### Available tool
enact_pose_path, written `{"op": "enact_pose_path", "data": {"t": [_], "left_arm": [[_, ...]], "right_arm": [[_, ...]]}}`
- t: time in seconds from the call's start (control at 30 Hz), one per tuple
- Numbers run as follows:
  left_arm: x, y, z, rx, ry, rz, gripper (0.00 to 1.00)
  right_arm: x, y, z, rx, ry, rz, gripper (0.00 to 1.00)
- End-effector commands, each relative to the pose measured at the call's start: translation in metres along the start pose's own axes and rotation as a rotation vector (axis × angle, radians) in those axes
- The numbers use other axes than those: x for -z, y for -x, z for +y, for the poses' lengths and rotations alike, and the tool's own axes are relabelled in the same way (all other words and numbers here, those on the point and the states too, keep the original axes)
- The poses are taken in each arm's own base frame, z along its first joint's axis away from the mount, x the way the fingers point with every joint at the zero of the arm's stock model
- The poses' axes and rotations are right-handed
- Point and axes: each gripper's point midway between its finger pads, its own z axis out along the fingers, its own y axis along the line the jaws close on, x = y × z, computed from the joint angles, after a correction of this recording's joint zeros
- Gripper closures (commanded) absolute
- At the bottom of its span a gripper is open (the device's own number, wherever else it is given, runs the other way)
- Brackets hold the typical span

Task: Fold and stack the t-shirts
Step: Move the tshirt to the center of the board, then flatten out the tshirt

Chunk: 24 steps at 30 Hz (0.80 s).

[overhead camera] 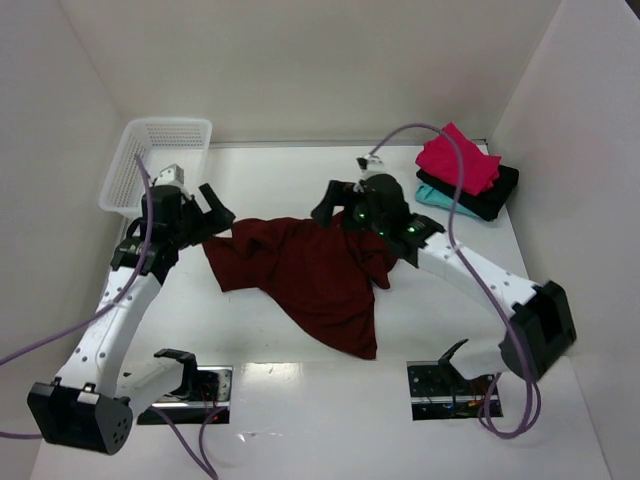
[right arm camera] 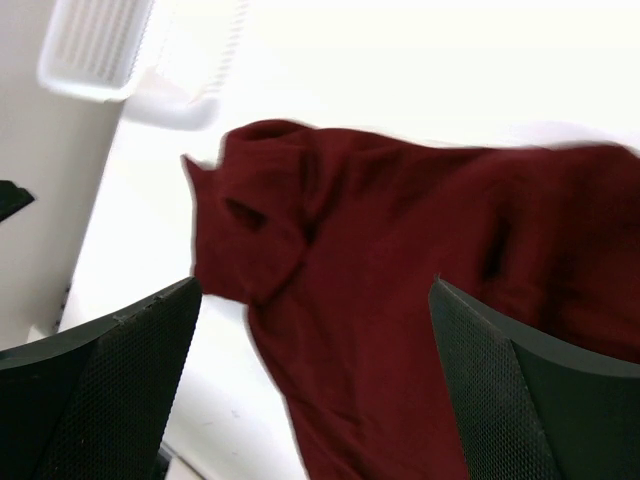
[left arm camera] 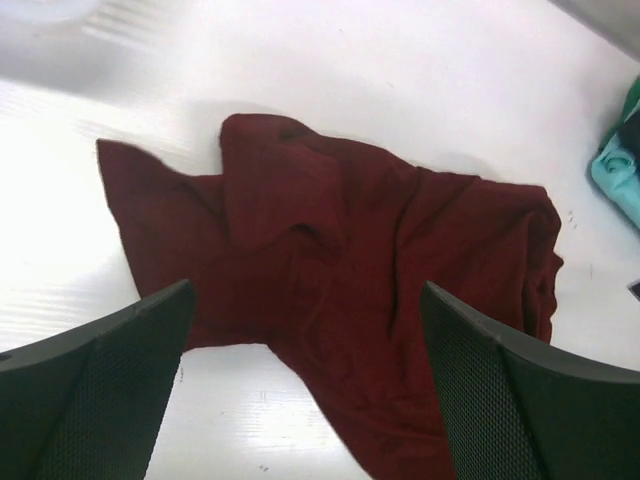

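Observation:
A large dark maroon t-shirt [overhead camera: 310,275] lies crumpled in the middle of the table; it also shows in the left wrist view [left arm camera: 340,290] and the right wrist view [right arm camera: 400,300]. My left gripper [overhead camera: 213,214] hovers open and empty by its left edge. My right gripper [overhead camera: 338,205] hovers open and empty over its top right part. At the back right sits a stack: a bright pink-red folded shirt [overhead camera: 456,160] on a black one [overhead camera: 495,195] on a teal one [overhead camera: 432,197]. The teal one shows at the edge of the left wrist view [left arm camera: 618,172].
A white plastic lattice basket [overhead camera: 160,160] stands at the back left, also in the right wrist view [right arm camera: 100,50]. White walls close the table on the left, back and right. Purple cables [overhead camera: 455,180] trail from both arms.

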Motion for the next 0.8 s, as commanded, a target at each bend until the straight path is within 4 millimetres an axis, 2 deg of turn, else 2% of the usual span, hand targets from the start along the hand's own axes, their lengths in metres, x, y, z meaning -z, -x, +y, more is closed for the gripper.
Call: {"op": "enact_pose_path", "data": {"t": [0.0, 0.07, 0.1, 0.13, 0.17, 0.23, 0.47, 0.57, 0.6, 0.73, 0.77], "left_arm": [[0.016, 0.016, 0.014, 0.169, 0.030, -0.171, 0.00], [0.017, 0.017, 0.021, 0.200, 0.052, -0.194, 0.00], [0.017, 0.017, 0.027, 0.208, 0.076, -0.197, 0.00], [0.017, 0.015, 0.030, 0.226, 0.093, -0.195, 0.00], [0.017, 0.016, 0.030, 0.234, 0.094, -0.196, 0.00], [0.026, 0.024, 0.032, 0.264, 0.105, -0.250, 0.00], [0.051, 0.051, 0.032, 0.297, 0.085, -0.360, 0.00], [0.061, 0.058, 0.033, 0.324, 0.086, -0.403, 0.00], [0.066, 0.060, 0.034, 0.338, 0.083, -0.423, 0.00], [0.087, 0.066, 0.033, 0.354, 0.055, -0.491, 0.00], [0.093, 0.070, 0.030, 0.356, 0.044, -0.505, 0.00]], "right_arm": [[-0.036, 0.004, 0.050, 0.061, 0.079, 0.004, 0.00], [-0.048, -0.004, 0.069, 0.095, 0.086, 0.028, 0.00], [-0.064, -0.019, 0.067, 0.127, 0.066, 0.063, 0.00], [-0.073, -0.028, 0.077, 0.147, 0.072, 0.083, 0.00], [-0.075, -0.028, 0.085, 0.152, 0.088, 0.083, 0.00], [-0.095, -0.053, 0.094, 0.182, 0.094, 0.141, 0.00], [-0.126, -0.122, 0.125, 0.277, 0.104, 0.273, 0.00], [-0.136, -0.141, 0.129, 0.296, 0.090, 0.296, 0.00], [-0.139, -0.146, 0.124, 0.292, 0.071, 0.305, 0.00], [-0.161, -0.151, 0.117, 0.294, 0.017, 0.290, 0.00], [-0.165, -0.147, 0.119, 0.294, 0.010, 0.277, 0.00]]}}
